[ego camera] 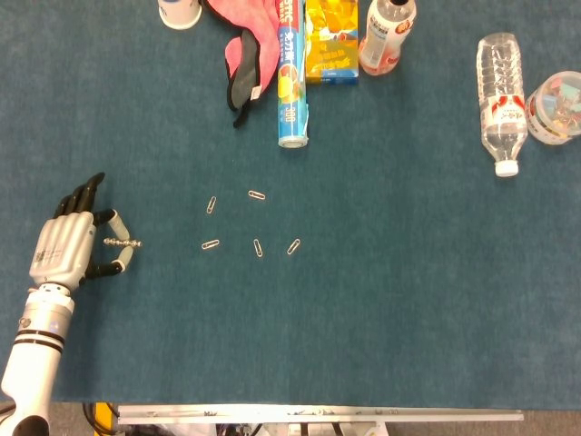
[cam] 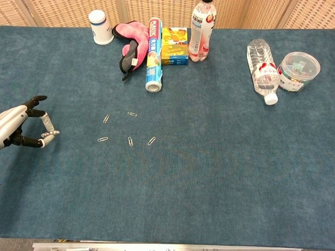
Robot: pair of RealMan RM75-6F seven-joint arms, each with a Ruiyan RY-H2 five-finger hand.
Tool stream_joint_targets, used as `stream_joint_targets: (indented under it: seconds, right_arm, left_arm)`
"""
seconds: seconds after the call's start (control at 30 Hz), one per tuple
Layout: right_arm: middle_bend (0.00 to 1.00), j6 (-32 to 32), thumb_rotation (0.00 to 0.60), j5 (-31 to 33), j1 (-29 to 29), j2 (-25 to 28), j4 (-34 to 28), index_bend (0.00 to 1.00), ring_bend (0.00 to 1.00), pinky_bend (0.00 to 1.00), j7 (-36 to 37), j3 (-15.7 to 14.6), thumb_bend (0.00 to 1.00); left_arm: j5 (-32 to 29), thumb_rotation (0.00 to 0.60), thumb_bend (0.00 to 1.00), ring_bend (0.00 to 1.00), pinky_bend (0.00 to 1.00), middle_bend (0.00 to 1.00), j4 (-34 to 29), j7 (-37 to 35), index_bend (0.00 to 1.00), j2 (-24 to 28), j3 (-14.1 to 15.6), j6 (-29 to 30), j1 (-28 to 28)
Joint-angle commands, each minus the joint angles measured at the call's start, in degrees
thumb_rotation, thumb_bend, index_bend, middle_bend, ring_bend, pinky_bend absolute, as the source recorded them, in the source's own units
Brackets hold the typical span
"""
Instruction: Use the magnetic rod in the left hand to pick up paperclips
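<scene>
My left hand point(ego camera: 68, 247) sits at the table's left side and pinches a thin beaded magnetic rod point(ego camera: 123, 242) whose tip points right. In the chest view the same left hand point(cam: 18, 128) is at the left edge, with the rod point(cam: 51, 134) just off the cloth. Several silver paperclips point(ego camera: 257, 246) lie loose on the blue cloth to the right of the rod, the nearest paperclip point(ego camera: 210, 244) a short gap from its tip. The paperclips point(cam: 130, 140) are apart from each other. My right hand is out of sight.
Along the far edge lie a white cup point(cam: 100, 27), pink cloth point(cam: 131, 39), a foil roll point(cam: 152, 55), a yellow box point(cam: 174, 46) and an upright bottle point(cam: 200, 31). At far right, a water bottle point(cam: 261, 70) lies beside a round tub point(cam: 299, 65).
</scene>
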Motion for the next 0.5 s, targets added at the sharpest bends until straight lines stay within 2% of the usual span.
stream_joint_targets:
  seconds: [0.03, 0.5]
  right_arm:
    - [0.45, -0.03, 0.600, 0.03, 0.00, -0.03, 0.02, 0.60, 0.37, 0.54, 0.06, 0.00, 0.31]
    - [0.45, 0.57, 0.600, -0.16, -0.22, 0.44, -0.34, 0.60, 0.37, 0.54, 0.09, 0.16, 0.31]
  left_arm:
    - [0.24, 0.600, 0.35, 0.00, 0.08, 0.00, -0.68, -0.60, 0.57, 0.42, -0.11, 0.17, 0.10]
    - [1.71, 0.600, 0.35, 0.00, 0.08, 0.00, -6.23, -1.85, 0.57, 2.44, -0.88, 0.31, -0.69]
